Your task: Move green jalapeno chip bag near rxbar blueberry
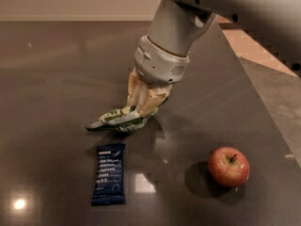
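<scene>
The green jalapeno chip bag (120, 120) is a crinkled shiny green bag, held low over the dark tabletop (56, 65). My gripper (141, 108) comes down from the upper right and is opening at the bag's right end. The rxbar blueberry (109, 173), a slim navy wrapper with white text, lies flat just below the bag, a short gap away. The bag's left tip points left, above the bar's top end.
A red-yellow apple (229, 166) stands at the right front of the table. The table's right edge (256, 93) runs diagonally, with pale floor beyond. Light glints show on the tabletop near the bar.
</scene>
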